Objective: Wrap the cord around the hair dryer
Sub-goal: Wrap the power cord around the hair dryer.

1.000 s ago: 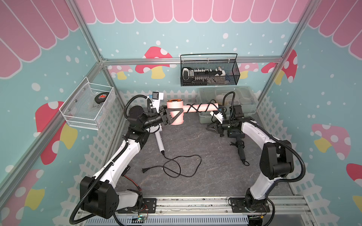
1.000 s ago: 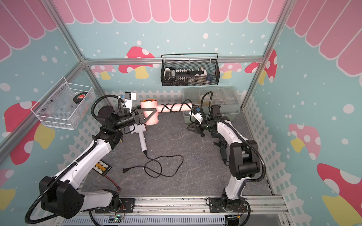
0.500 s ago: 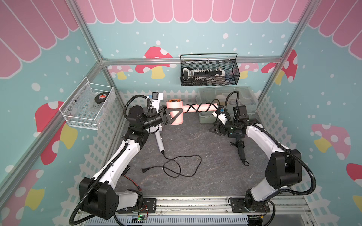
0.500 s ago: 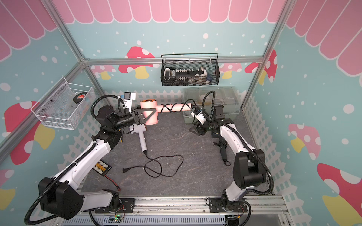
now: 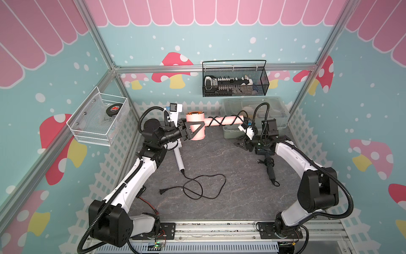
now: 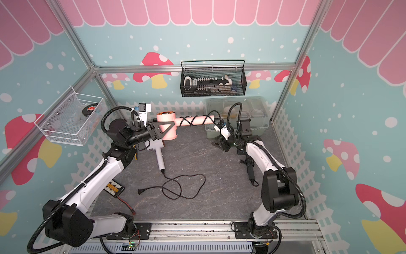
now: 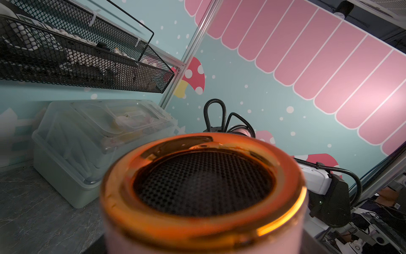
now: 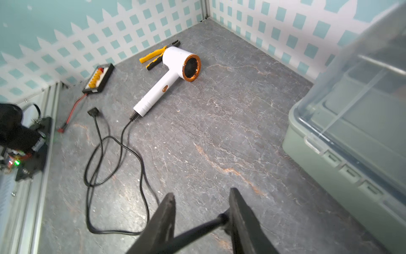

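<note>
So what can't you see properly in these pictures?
- Black mesh basket: contents too small behind mesh, in both top views.
- Lidded box: the cloudy lid hides what's inside, in the left wrist view.
- Black hair dryer: its head sits under the right arm, in both top views.
- Right gripper: a black strand crosses between the fingers; the right wrist view's bottom edge cuts off whether it's pinched.

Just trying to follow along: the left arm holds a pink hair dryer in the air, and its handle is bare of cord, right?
Not quite. The left gripper does hold the pink hair dryer in the air, but its handle is not bare: a black cord spirals around it, as both top views show.
</note>
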Robot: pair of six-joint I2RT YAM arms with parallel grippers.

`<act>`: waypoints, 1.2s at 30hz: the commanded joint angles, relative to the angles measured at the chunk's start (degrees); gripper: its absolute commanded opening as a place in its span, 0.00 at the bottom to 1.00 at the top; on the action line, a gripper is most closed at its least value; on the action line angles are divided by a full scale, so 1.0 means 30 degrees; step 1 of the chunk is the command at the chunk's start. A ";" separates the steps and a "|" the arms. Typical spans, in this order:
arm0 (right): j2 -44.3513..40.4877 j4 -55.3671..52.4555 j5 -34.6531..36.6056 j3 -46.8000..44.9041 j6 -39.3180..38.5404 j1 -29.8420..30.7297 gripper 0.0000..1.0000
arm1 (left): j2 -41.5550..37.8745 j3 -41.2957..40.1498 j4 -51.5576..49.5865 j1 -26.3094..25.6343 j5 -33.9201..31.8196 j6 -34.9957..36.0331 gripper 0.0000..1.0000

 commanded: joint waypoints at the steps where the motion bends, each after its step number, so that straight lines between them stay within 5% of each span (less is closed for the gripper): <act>1: -0.0185 0.0625 -0.0509 -0.0431 0.0067 0.0009 0.20 | -0.0870 0.0778 0.1550 0.0239 -0.0357 -0.0405 0.00; 6: -0.0489 0.1672 -0.0436 -0.1330 0.0560 0.0000 0.00 | -0.0804 0.0541 0.2411 0.0501 -0.0518 -0.1179 0.00; 15: -0.0551 0.5221 -0.0678 -0.3083 0.3385 0.0252 0.00 | -0.0153 -0.0255 0.6589 0.0888 -0.1466 -0.4650 0.00; 24: 0.0192 0.5571 0.2669 -0.2576 0.4179 0.2507 0.00 | 0.1354 -0.0814 1.0699 0.0910 -0.1996 -0.7899 0.00; 31: 0.0410 0.5317 0.6785 -0.1126 0.4257 0.2468 0.00 | 0.1823 -0.0646 1.1839 0.0888 -0.1549 -0.9113 0.00; 36: 0.1119 0.4711 0.6947 0.1003 0.4180 0.2071 0.00 | 0.2215 -0.1163 1.3682 0.0606 -0.1028 -1.0502 0.00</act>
